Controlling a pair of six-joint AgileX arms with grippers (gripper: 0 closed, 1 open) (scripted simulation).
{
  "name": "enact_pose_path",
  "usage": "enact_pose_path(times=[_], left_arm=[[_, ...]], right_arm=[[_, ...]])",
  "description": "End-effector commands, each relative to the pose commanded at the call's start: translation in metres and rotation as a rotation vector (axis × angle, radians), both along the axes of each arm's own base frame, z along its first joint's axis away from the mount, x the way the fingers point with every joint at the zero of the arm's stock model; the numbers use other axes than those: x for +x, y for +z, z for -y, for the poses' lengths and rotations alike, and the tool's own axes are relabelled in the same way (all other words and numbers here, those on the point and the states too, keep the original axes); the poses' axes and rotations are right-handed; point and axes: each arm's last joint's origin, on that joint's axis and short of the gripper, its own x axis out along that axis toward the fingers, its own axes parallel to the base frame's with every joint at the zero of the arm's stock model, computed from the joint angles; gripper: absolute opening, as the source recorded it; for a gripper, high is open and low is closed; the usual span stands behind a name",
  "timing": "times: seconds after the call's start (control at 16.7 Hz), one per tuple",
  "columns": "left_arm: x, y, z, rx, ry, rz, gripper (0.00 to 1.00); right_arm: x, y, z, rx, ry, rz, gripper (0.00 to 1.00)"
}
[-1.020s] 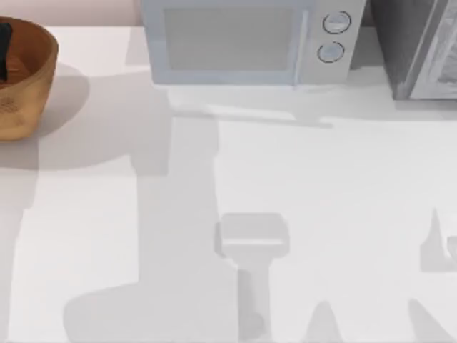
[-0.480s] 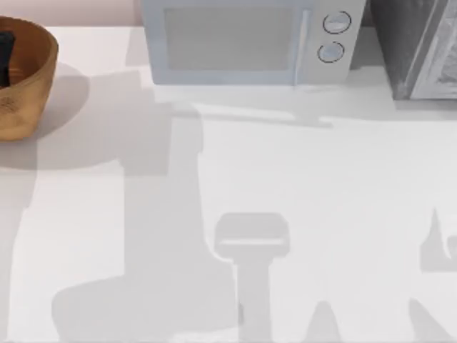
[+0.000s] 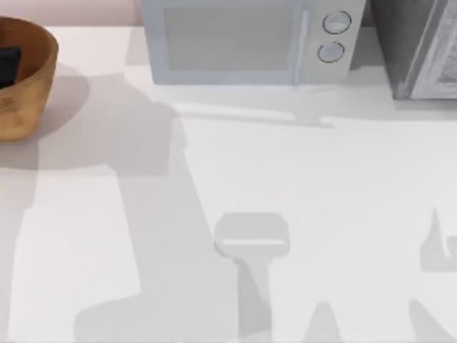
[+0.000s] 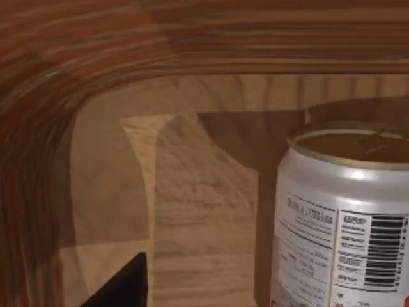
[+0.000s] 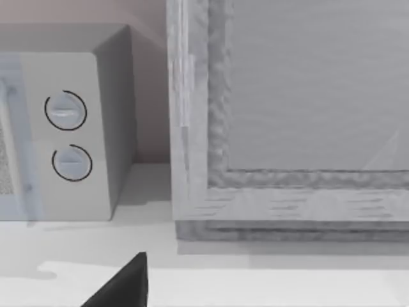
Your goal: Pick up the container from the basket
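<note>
Container lying on its side on the basket floor, long axis horizontal, my left gripper inside, grip state unclear, white table, microwave behind

Looks like a kitchen counter setup, rendered rather than real. There's a white microwave with two round knobs pushed against a pinkish back wall, sitting on a plain white table. Next to it on the right is a grey textured cabinet-like box, maybe another appliance, hard to say. A wooden basket sits at the far left with a drink can inside. Pretty home-kitchen vibes overall.
</note>
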Motion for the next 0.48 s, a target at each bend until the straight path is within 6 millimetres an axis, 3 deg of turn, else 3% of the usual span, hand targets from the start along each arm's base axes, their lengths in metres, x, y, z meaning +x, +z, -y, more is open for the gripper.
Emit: enact_pose_path(times=[0.18, 0.48], left_arm=[[-0.0004, -0.0135, 0.0010, 0.001, 0.000, 0.007, 1.00], [-0.0004, -0.0152, 0.0011, 0.002, 0.000, 0.009, 1.00]], right_arm=[[0.0000, 0.0000, 0.0000, 0.000, 0.000, 0.000, 1.00], [0.0000, 0.0000, 0.0000, 0.000, 0.000, 0.000, 1.00]])
